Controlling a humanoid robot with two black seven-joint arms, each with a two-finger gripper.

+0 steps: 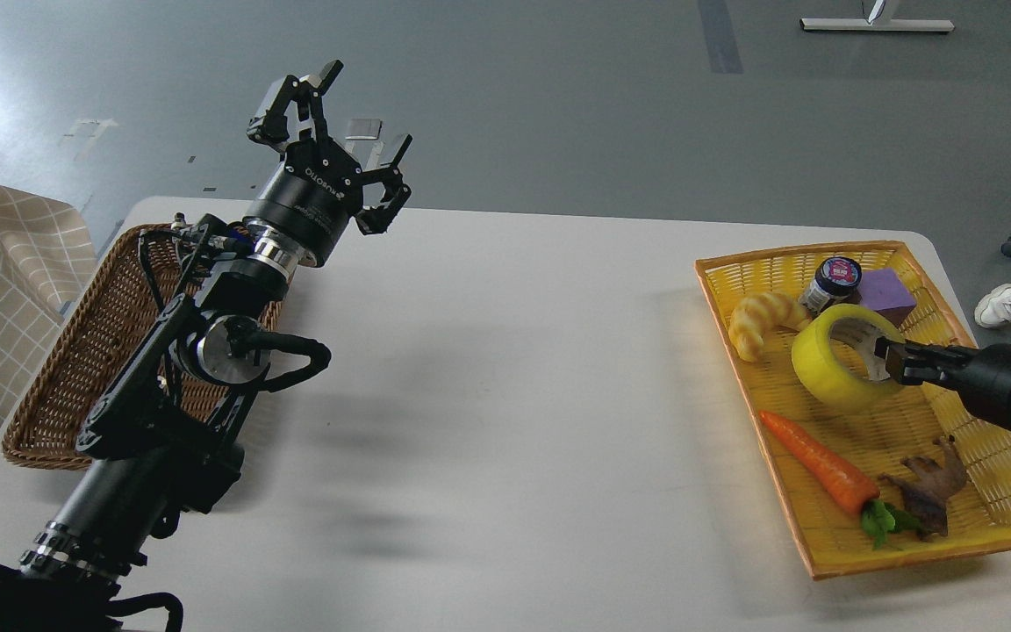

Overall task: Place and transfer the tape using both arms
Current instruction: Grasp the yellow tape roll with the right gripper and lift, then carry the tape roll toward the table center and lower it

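The tape [832, 367] sits in the yellow tray [1006, 505] at the right of the table [514, 369], tipped up on its edge with the core facing up and right, and the right gripper [885, 362] reaches into that core from the right, one finger apparently inside the ring and the wall of the roll between the jaws; it looks clenched on the tape, though the far finger is hidden behind the roll, so how deep the bite goes I cannot tell. The step in hand seems to be the pickup from the tray, early in the task, with the handover yet to come. To do it well, the lift should go straight up before any sideways travel, since a small jar [832, 283], a purple block [887, 294] and a croissant [760, 323] crowd just beside the roll, and a drag across the weave could knock them or snag the tray rim. A grip on one wall lets the roll swing, so slow motion and a level wrist would help. The carrot [821, 465] and a brown toy [931, 487] lie nearer the front, apart from the roll and out of the way. The left gripper [343, 145] hangs above the table's far left with fingers spread wide and nothing in them, near the brown basket [93, 369]; for the transfer it should take the free side of the ring, opposite the right fingers, and close fully before the right lets go
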